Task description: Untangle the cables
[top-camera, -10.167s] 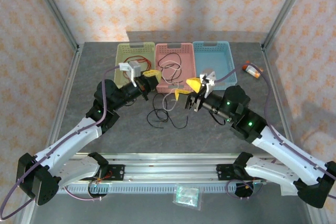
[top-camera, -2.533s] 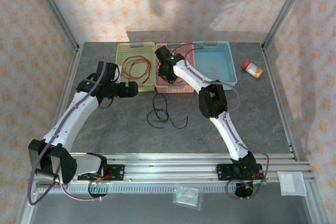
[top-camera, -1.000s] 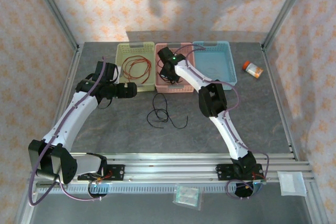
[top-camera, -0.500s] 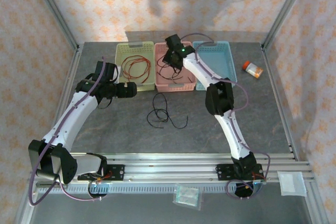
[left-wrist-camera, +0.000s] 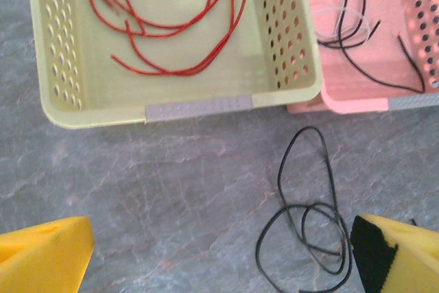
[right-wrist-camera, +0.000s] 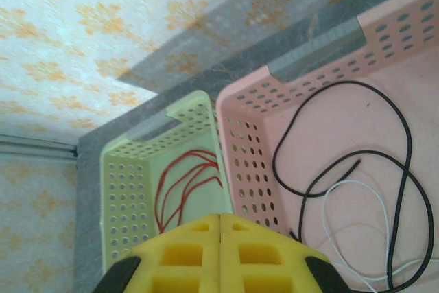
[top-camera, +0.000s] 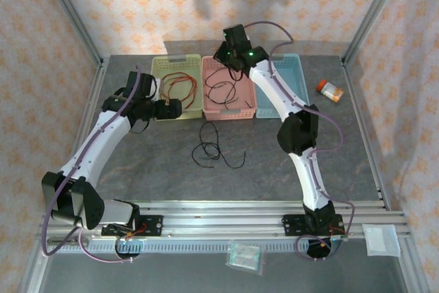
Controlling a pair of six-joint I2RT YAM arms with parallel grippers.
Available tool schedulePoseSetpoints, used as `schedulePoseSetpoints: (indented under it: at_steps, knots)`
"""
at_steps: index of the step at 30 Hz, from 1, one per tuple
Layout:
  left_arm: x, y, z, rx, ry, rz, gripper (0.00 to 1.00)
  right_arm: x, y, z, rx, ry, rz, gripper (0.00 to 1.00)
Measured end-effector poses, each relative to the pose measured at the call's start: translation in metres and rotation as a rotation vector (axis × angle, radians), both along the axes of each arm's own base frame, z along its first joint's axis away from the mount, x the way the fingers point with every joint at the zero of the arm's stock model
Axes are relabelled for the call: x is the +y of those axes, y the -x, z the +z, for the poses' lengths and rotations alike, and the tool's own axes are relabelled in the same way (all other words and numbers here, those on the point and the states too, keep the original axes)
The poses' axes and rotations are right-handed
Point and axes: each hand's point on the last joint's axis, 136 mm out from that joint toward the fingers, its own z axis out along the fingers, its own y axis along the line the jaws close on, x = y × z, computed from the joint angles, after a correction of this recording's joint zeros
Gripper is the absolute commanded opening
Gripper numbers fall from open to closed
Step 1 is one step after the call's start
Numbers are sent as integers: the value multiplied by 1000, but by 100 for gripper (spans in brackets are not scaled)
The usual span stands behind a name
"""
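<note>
**Cable layout.** A thin red cable (top-camera: pixel 180 88) lies looped in the yellow-green perforated plastic basket (left-wrist-camera: pixel 199 106). Thin black and white cables (top-camera: pixel 225 87) lie coiled together in the adjoining pink perforated basket (right-wrist-camera: pixel 315 44). A further black cable (left-wrist-camera: pixel 309 228) sits loose on the grey marbled table (top-camera: pixel 137 162), just in front of both baskets. The left gripper (left-wrist-camera: pixel 219 255) hovers near the yellow-green basket's front rim, its yellow fingers spread wide and empty. The right gripper (right-wrist-camera: pixel 221 238) (pads pressed flush, holding nothing) is raised over the pink basket's far end.
</note>
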Motion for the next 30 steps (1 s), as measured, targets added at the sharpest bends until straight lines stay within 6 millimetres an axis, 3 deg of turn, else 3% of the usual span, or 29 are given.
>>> schedulePoseSetpoints:
  at_steps: [7, 9, 11, 15, 19, 24, 30]
  knots:
    - [-10, -24, -1, -9, 43, -7, 98, -9, 14, 68, -110, -44, 4, 3]
    - [-13, -31, -1, -8, 55, -1, 98, -12, 19, 78, -125, -38, 12, 22]
    - [-15, -37, 1, -12, 65, -1, 98, -14, 23, 75, -118, 3, 36, 36]
    - [-21, -44, 13, -41, 93, -20, 99, -16, 33, 36, -62, 155, 137, 52]
    - [-38, -42, 19, -50, 147, -76, 99, -17, 50, -26, 36, 313, 301, 67]
    - [-70, -35, 28, -59, 237, -190, 99, -19, 71, -79, 139, 418, 464, 70]
    - [-83, -32, 33, -67, 290, -240, 99, -19, 75, -113, 190, 456, 538, 70]
